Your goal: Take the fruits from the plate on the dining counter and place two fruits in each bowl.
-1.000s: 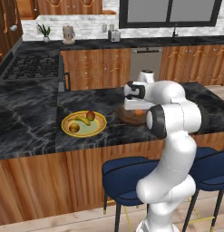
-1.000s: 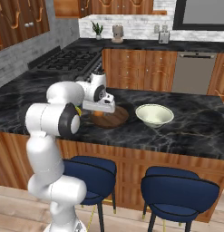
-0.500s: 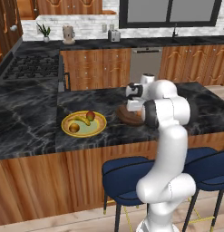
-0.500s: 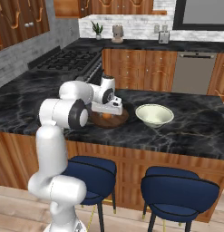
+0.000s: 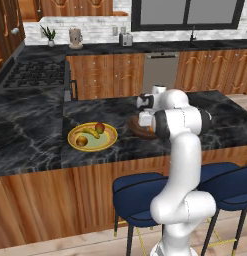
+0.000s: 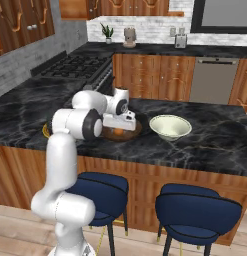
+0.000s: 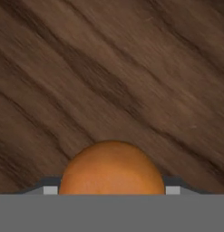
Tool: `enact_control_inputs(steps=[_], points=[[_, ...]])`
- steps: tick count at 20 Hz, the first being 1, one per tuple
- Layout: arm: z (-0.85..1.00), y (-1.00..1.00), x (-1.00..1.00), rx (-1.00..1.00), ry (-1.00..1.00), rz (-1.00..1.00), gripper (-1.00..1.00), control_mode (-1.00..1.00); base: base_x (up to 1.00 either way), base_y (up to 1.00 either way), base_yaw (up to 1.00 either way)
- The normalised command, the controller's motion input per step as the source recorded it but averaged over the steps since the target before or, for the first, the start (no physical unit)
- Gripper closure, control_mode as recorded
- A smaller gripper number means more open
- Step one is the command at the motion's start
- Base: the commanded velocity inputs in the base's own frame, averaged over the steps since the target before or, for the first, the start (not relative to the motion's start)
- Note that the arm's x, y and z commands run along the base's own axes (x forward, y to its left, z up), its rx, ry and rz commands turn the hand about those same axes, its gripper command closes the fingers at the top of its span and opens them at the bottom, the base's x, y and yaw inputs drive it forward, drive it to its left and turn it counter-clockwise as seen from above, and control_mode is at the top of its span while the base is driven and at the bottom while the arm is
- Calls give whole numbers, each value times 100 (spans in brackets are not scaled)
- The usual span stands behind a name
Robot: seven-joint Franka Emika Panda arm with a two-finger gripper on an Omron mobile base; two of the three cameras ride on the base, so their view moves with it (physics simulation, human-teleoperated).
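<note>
**A:** Where's your pincer right now?

**B:** My pincer point(image 6: 118, 131) is down over the wood bowl point(image 6: 131, 134) on the worktop point(image 6: 215, 145), and the orange point(image 7: 112, 168) sits right between my fingertips point(image 7: 50, 190). In the hand view it bulges up between the two tips, with the bowl's dark grain behind it.

**A:** So you've got it clamped?

**B:** The tips stand at either side of it, close against it, so I'm gripping the orange. Whether it touches the bowl's floor, I can't tell.

**A:** And the other fruit?

**B:** On the plate point(image 5: 109, 142), off to my left on the same worktop: the banana point(image 5: 92, 132), the apple point(image 5: 99, 127) at the back, and the brown fruit point(image 5: 82, 141) at the front left.

**A:** The second bowl?

**B:** The cream bowl point(image 6: 170, 127) stands just to the right of the wood one, apart from it, with its greenish-white inside showing.

**A:** How do the plate and the wood bowl lie?

**B:** Near each other, not touching, with bare marble between them
</note>
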Motion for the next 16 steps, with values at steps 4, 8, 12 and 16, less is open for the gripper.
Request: enact_control_inputs(steps=[4,8,12,16], points=[[0,0,0,0,0,0,-100,-100,0,0,0],[0,0,0,0,0,0,-100,-100,0,0,0],[16,0,-7,0,0,0,-100,-100,0,0,0],[70,26,-50,-1,0,0,-100,-100,0,0,0]])
